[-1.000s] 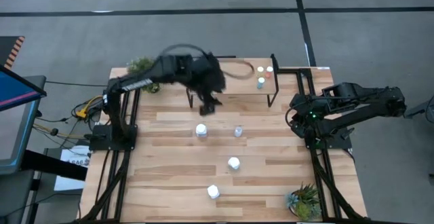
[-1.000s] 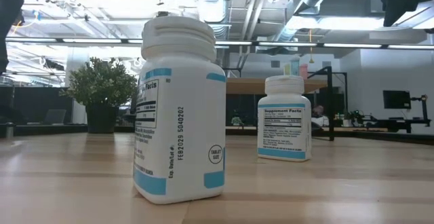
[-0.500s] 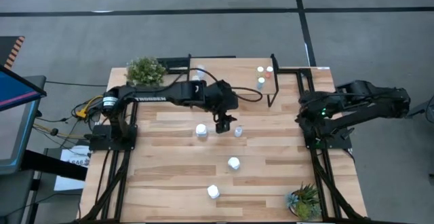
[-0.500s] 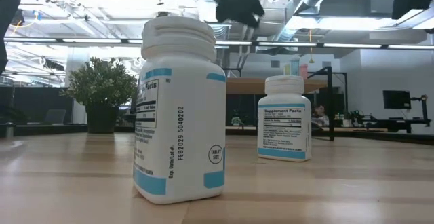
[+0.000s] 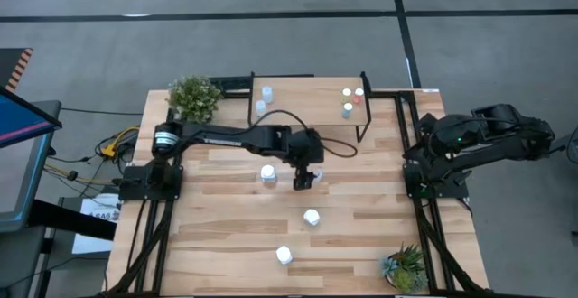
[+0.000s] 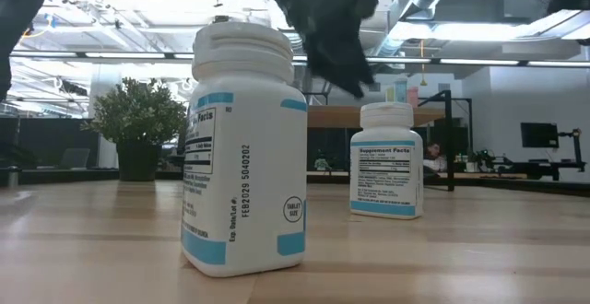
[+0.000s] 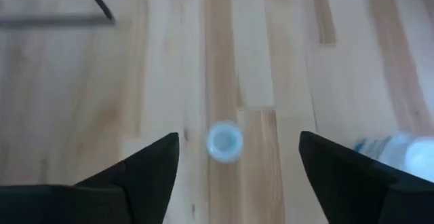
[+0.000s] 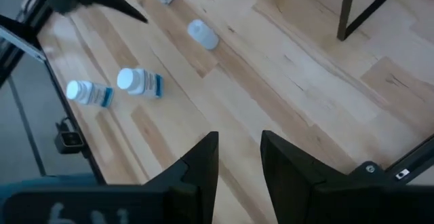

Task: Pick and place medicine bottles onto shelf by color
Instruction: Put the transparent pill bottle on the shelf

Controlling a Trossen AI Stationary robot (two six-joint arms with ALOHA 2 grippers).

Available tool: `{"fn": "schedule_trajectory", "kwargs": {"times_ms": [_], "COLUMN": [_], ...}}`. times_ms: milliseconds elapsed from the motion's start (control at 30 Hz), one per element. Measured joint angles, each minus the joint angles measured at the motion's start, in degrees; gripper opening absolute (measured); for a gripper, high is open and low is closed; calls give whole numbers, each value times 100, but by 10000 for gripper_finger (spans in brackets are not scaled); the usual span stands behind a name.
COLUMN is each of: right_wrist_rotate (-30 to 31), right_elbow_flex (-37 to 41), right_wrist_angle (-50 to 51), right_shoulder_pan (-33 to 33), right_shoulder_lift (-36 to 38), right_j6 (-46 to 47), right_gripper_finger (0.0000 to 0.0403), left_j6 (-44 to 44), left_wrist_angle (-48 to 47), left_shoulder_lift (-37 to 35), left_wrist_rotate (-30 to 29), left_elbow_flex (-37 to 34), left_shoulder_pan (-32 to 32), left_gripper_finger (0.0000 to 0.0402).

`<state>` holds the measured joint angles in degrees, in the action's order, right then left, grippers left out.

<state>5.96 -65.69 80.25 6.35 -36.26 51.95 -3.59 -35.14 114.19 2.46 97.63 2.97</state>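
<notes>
High view: left hand (image 5: 304, 179) stretched to frame centre, poised above a small pale-blue bottle (image 7: 224, 141) standing on the desk (image 5: 226, 235); fingers (image 7: 139, 176) spread wide on either side of it, gripping nothing. Just left of it, a white bottle (image 5: 268, 173); two more white ones (image 5: 312, 217) toward the lower middle. Shelf (image 5: 307, 95) at upper centre, carrying two pale bottles (image 5: 266, 92) at its left end and three small coloured ones (image 5: 348, 109) at its right. Right hand (image 8: 239, 157) parked at the right edge, fingers slightly parted, empty.
</notes>
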Motion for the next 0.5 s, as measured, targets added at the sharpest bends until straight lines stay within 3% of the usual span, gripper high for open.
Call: {"fn": "schedule_trajectory", "kwargs": {"times_ms": [500], "right_wrist_rotate": [7], "right_elbow_flex": [0], "right_wrist_angle": [2], "right_shoulder_pan": [0], "right_shoulder_lift": [23], "right_j6": [65], "right_gripper_finger": [134], "left_j6": [-210], "left_wrist_angle": [185], "left_shoulder_lift": [754], "left_wrist_rotate": [-166], "left_elbow_flex": [5], "left_shoulder_pan": [-29], "left_gripper_finger": [293]}}
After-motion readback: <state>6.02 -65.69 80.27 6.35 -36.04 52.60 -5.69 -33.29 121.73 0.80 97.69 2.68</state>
